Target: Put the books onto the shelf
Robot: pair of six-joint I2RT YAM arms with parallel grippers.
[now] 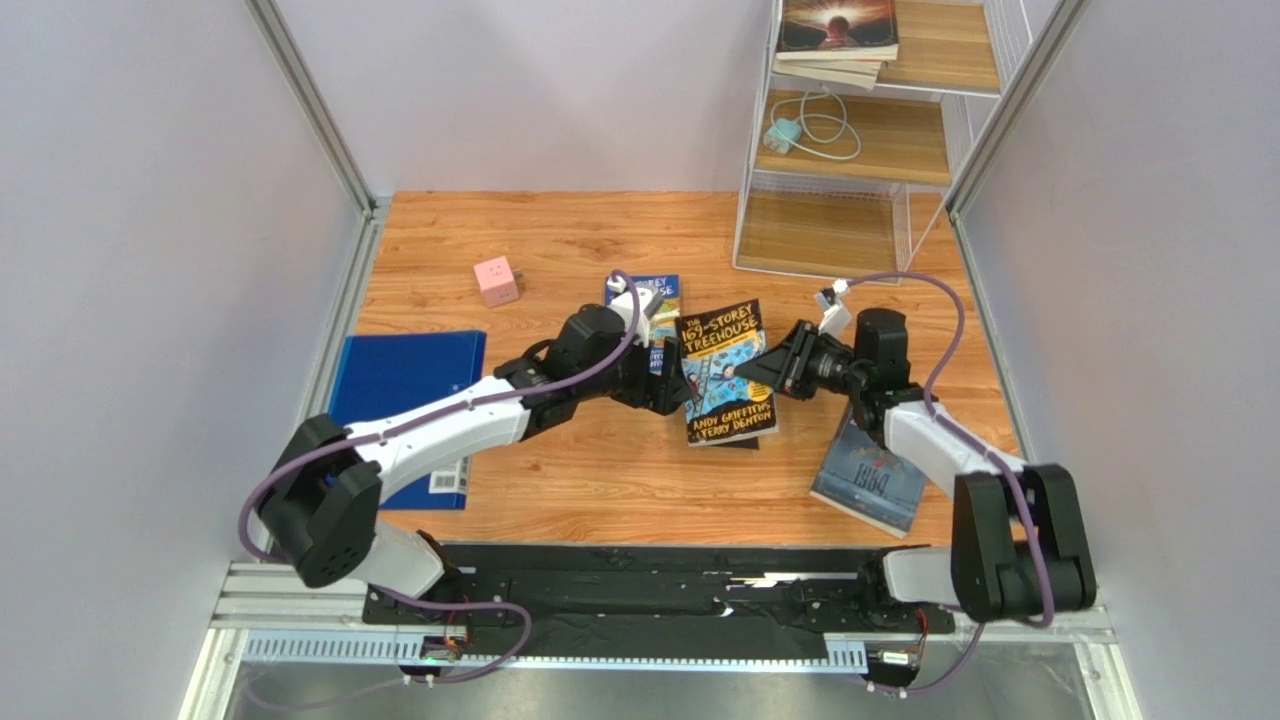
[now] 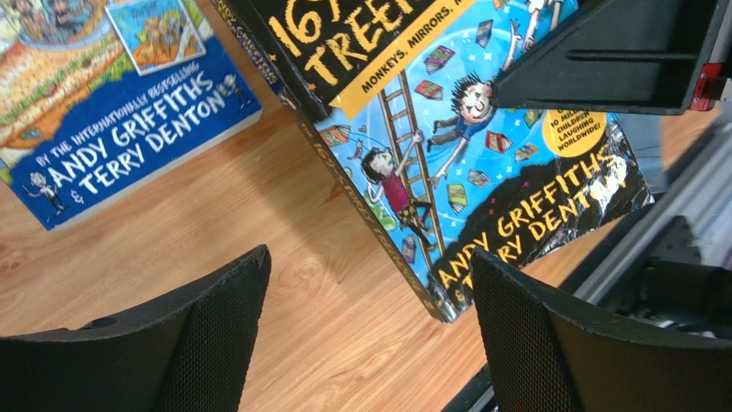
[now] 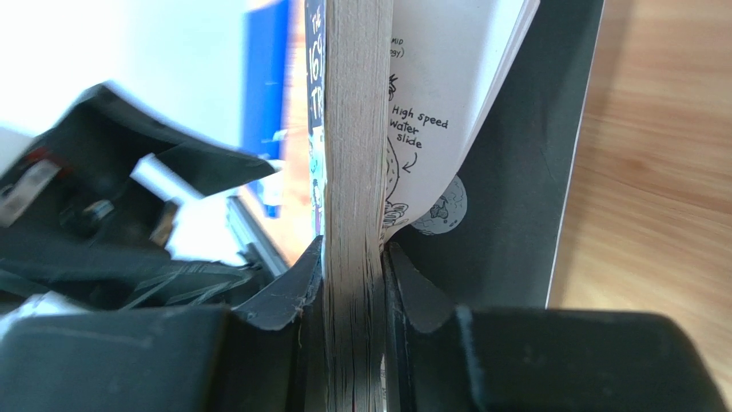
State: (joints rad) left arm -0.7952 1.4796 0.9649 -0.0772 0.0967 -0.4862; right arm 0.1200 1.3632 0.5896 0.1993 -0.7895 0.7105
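Observation:
A "Storey Treehouse" book (image 1: 726, 372) is raised off the table between the two arms. My right gripper (image 1: 769, 371) is shut on its right edge. In the right wrist view the fingers (image 3: 352, 257) clamp the page block (image 3: 352, 129), while the back cover and a few pages splay loose to the right. My left gripper (image 1: 661, 383) is open just left of this book; its fingers (image 2: 369, 262) hold nothing and the book's lower corner (image 2: 481, 129) lies just ahead. A second Treehouse book (image 1: 657, 288) (image 2: 112, 103) lies flat behind. A grey-blue book (image 1: 872, 477) lies at the right front. The shelf (image 1: 872, 225) stands back right, with books (image 1: 834, 38) on its top tier.
A blue flat folder (image 1: 403, 398) lies at the left under the left arm. A pink cube (image 1: 496, 279) sits behind it. A charger with a white cable (image 1: 812, 128) rests on the shelf's middle tier. The black rail (image 2: 670, 257) marks the table's near edge.

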